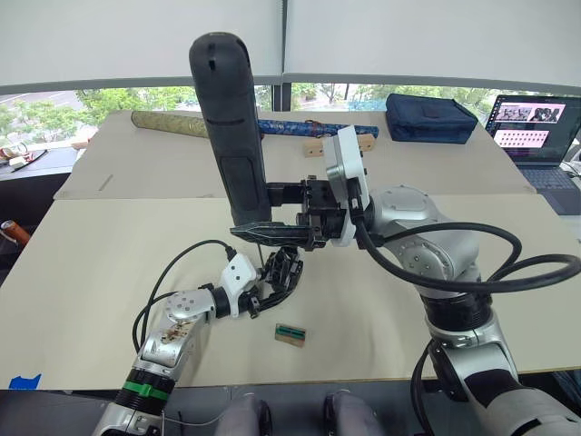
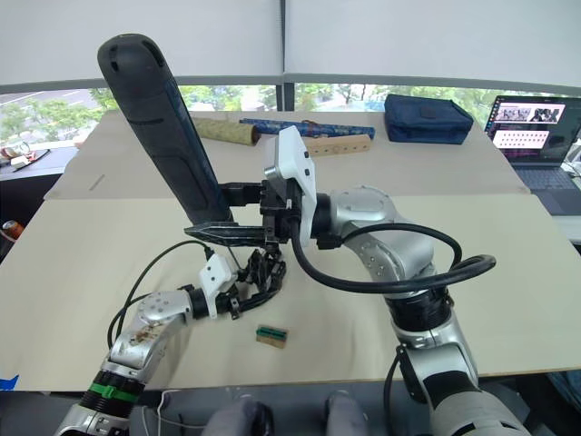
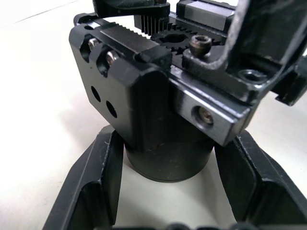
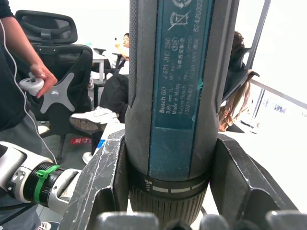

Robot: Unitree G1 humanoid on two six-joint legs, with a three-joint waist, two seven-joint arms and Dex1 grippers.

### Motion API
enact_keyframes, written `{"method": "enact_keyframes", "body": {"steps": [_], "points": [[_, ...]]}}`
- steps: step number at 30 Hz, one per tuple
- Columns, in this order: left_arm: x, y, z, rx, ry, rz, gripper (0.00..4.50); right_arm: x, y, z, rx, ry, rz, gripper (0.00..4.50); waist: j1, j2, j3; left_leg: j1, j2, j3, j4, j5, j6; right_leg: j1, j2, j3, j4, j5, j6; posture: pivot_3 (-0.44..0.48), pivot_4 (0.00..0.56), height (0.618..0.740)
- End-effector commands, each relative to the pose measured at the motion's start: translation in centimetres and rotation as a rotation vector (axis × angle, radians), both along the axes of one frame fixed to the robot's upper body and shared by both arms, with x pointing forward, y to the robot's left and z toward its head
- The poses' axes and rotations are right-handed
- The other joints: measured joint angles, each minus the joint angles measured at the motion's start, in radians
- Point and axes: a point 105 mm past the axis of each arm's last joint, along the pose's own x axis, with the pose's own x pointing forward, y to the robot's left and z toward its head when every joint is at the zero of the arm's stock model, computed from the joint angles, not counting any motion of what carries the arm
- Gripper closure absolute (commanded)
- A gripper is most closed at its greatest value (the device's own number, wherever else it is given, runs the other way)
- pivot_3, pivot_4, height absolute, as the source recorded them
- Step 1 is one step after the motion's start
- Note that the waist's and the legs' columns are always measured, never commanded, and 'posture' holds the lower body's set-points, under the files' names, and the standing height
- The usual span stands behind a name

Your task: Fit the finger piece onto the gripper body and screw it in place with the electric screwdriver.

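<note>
My right gripper [image 1: 250, 229] is shut on the electric screwdriver [image 1: 227, 127], a thick dark cylinder that stands upright over the table's middle with its thin bit pointing down. The black fingers [image 4: 103, 182] clamp its lower collar. Right under the bit is the gripper body [image 1: 283, 271], a chunky black block with a round base [image 3: 168, 158], toothed racks and screw heads on top. My left gripper [image 3: 168, 143] is shut on that round base and holds the body on the tabletop. I cannot tell the finger piece apart from the body's black parts.
A small green and brown block [image 1: 290, 334] lies on the table just in front of the body. At the back lie an olive-green roll [image 1: 168, 123], a blue patterned roll [image 1: 300, 129], a navy pouch [image 1: 431, 116] and a laptop [image 1: 536, 127]. A person [image 4: 14, 72] stands by an office chair.
</note>
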Motion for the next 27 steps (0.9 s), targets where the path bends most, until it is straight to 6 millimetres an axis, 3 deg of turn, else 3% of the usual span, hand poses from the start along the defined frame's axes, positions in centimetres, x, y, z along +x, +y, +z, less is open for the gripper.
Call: {"method": "enact_keyframes", "body": {"steps": [1,27], "points": [[-1.1,0.4,-2.4,0.043,0.106,-0.01,2.21,-0.5,0.0,1.7,0.032,-0.065,0.008,2.58,0.0,0.0,0.0,0.0,0.0,0.0,0.0,0.0,0.0,0.0,0.0,0.0,0.0,0.0,0.0,0.0,0.15,0.74],[-1.5,0.2,-2.8,0.04,0.128,-0.013,2.21,0.2,0.6,-0.9,-0.034,-0.021,-0.012,2.58,0.0,0.0,0.0,0.0,0.0,0.0,0.0,0.0,0.0,0.0,0.0,0.0,0.0,0.0,0.0,0.0,0.15,0.74]]}}
